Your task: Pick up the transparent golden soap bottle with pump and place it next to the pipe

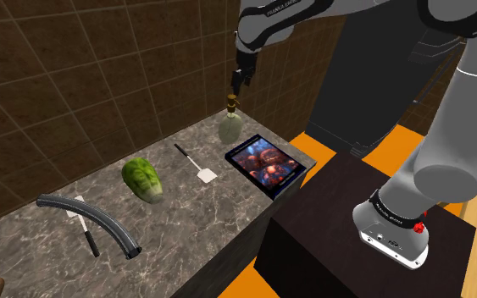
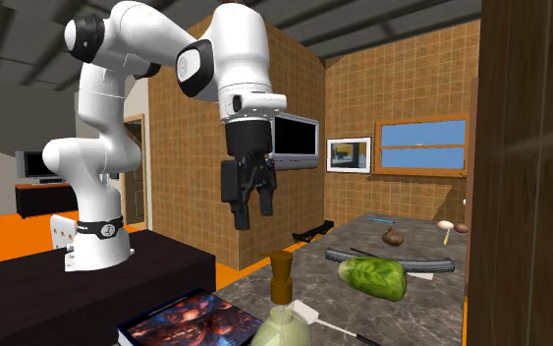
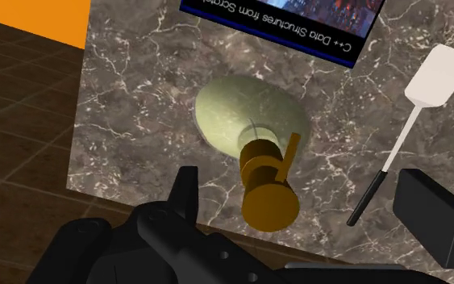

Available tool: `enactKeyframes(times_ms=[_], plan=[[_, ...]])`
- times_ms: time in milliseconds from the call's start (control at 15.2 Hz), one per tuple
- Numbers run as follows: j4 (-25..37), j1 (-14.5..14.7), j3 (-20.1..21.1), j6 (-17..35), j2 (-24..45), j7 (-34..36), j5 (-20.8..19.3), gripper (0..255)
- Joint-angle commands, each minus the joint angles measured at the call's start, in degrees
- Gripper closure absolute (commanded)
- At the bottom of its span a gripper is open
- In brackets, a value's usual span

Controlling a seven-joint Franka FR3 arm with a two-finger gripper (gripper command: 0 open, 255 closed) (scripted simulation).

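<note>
One gripper (image 2: 254, 214), jaws apart, over soap bottle (image 1: 230, 128) w/ pump

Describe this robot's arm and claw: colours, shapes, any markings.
The arm is made of rounded, glossy white segments with dark grey joints. A black band carrying a small round emblem rings its base, and the shoulder view shows a red mark on that band. The claw is all black and blocky, with two short fingers.
</note>
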Motion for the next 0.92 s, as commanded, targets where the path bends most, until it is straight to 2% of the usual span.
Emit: enactKeyframes(times_ms=[0, 198, 858], plan=[[3.7, 0.2, 0.2, 0.5, 4.5, -0.3, -0.3, 0], [9.5, 0.5, 0.4, 0.4, 10.4, -0.7, -0.8, 0], [8.5, 0.5, 0.5, 4.7, 13.8, -0.8, -0.6, 0]])
